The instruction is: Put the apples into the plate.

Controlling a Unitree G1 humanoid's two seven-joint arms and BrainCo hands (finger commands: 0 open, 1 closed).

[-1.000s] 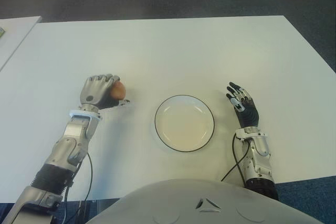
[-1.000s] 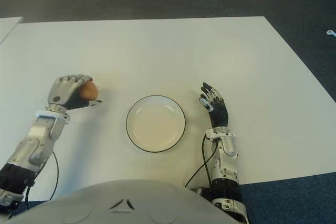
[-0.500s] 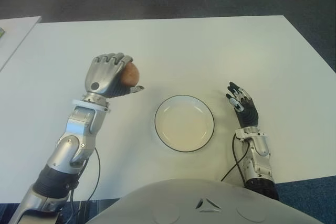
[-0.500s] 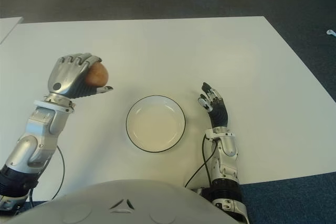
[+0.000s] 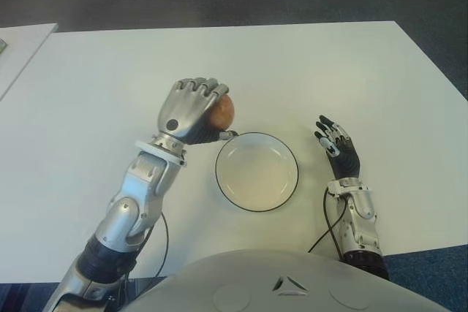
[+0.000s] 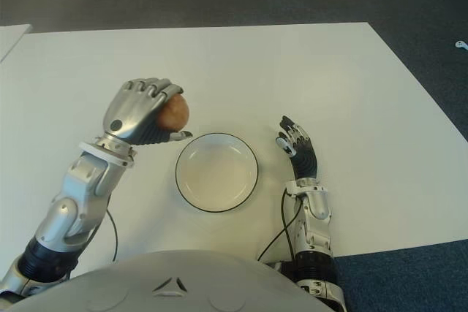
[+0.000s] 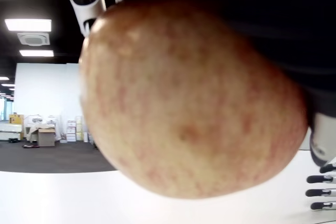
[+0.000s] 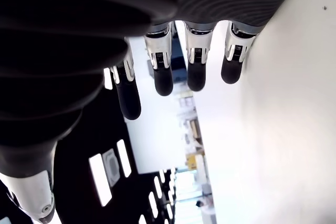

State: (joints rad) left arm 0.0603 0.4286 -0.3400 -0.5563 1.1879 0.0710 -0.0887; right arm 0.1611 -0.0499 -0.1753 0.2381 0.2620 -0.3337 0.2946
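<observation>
Apple [image 5: 221, 111]: one, round, reddish-orange skin with fine pale speckling and a yellower flush on one flank, as the left wrist view shows from close by; matt, with a small brown spot on the side seen. Held clear of the table, just beside the plate's far left rim.

Left hand [image 5: 191, 112]: silver metal-look shell with dark joints; fingers curled over the top of the apple, thumb underneath, gripping it firmly. Raised above the table, at the left edge of the plate.

Plate [image 5: 224, 186]: round, shallow, cream-white with a thin dark line around the rim; smooth glazed look; nothing lies in it. Sits on the table in front of the robot, between the two hands.

Right hand [image 5: 336, 147]: dark palm and fingers with pale segments at the knuckles; fingers extended and slightly spread, holding nothing. Shows to the right of the plate, apart from it.

Table [image 5: 292, 63]: flat, white, matt top with straight edges; dark carpeted floor beyond.

Cable [image 5: 324, 226]: thin, black, looping beside the right forearm.
</observation>
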